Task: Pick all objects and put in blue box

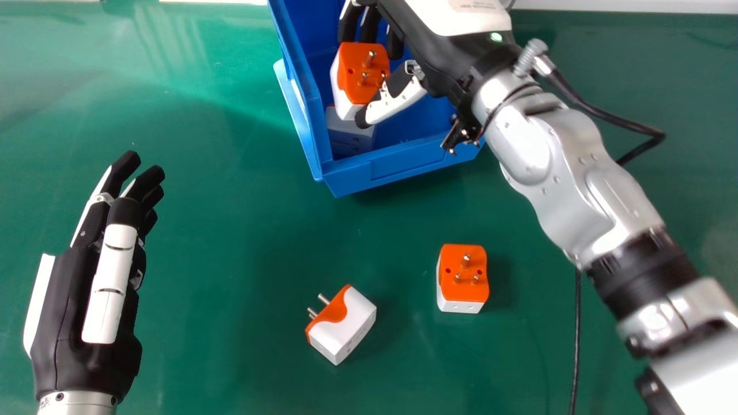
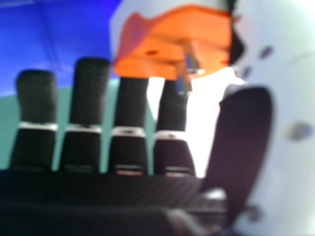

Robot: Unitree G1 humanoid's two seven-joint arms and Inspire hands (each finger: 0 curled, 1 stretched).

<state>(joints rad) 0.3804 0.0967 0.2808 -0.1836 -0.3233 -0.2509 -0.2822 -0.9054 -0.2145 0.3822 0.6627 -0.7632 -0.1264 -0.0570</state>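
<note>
the right hand [image 1: 396, 104] pinches a plug adapter [image 1: 349, 66] between thumb and fingers, within the blue box's walls [image 1: 415, 159], so opening should drop it in. left hand [image 1: 109, 276] relaxed. 1 tipped plug [image 1: 353, 323], 1 prongs-up plug [image 1: 464, 276] remain outside.

Right arm [image 1: 536, 144] outstretched; right hand [image 1: 432, 55] pinching, thumb [image 1: 396, 102] opposite fingers [image 1: 369, 24]; left hand [image 1: 72, 300] relaxed, near-straight.

No text, brand, number or sign can be read. A faint label [image 1: 475, 6] with tiny, illegible print lies on the white cover of the right hand [image 1: 429, 49]. A small dark patterned mark [image 1: 45, 403], also illegible, stands on the silver wrist ring [image 1: 78, 399] beside the left hand [image 1: 83, 328].
</note>
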